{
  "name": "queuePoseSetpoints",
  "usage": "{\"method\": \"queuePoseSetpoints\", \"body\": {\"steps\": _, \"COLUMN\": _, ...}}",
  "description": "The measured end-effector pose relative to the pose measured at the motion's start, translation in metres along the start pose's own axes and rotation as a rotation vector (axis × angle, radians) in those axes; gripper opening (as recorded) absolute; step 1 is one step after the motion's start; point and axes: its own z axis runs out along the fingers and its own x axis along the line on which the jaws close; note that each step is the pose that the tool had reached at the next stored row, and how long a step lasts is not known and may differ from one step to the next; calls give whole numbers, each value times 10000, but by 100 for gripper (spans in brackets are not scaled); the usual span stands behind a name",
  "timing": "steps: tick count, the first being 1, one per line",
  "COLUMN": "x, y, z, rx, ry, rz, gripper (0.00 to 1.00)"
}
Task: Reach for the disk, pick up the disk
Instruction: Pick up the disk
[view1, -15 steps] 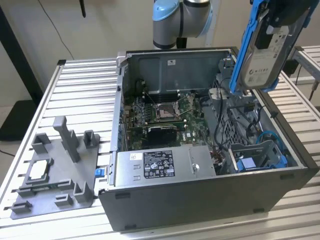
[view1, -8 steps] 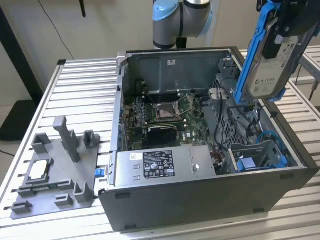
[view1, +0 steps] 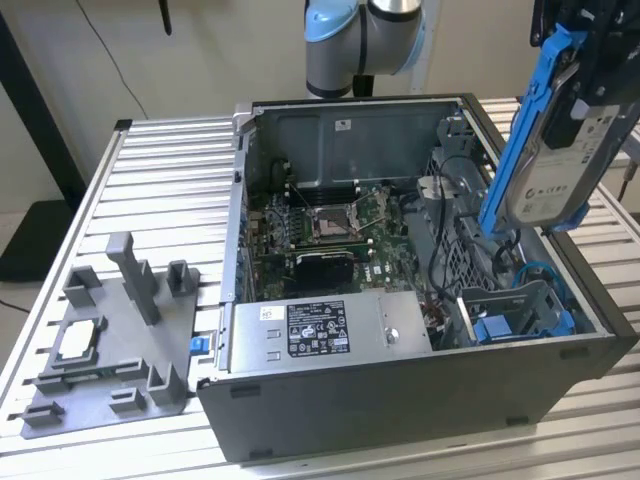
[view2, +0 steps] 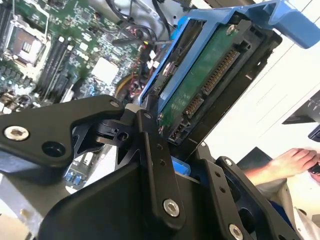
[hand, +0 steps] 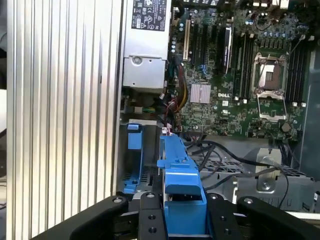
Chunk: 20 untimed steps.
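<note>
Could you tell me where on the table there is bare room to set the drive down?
The ribbed table is bare between the grey fixture and the computer case, and behind the fixture. Inside the case it is crowded with boards and cables. The pincer holds the disk above the case's right side in the exterior view.

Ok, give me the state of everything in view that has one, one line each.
Disk: lifted out, tilted, held in the air above the case's drive bay, blue bracket on.
Hand: shut on the disk's end.
Case: side panel off, interior exposed.
CPU socket: empty, no cooler fitted.
Drive bay: open, a blue bracket left inside.
Grey fixture: on the table beside the case, a small chip lying on it.
</note>
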Motion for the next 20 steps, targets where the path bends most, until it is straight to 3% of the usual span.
{"method": "queuePoseSetpoints", "body": {"steps": 3, "x": 91, "y": 4, "z": 39, "rx": 0, "ry": 1, "rz": 5, "gripper": 0}}
{"method": "queuePoseSetpoints", "body": {"steps": 8, "x": 180, "y": 22, "z": 117, "rx": 1, "ry": -2, "rz": 18, "gripper": 0}}
{"method": "queuePoseSetpoints", "body": {"steps": 12, "x": 208, "y": 75, "z": 173, "rx": 4, "ry": 0, "rz": 26, "gripper": 0}}
{"method": "queuePoseSetpoints", "body": {"steps": 20, "x": 256, "y": 81, "z": 312, "rx": 6, "ry": -1, "rz": 37, "gripper": 0}}
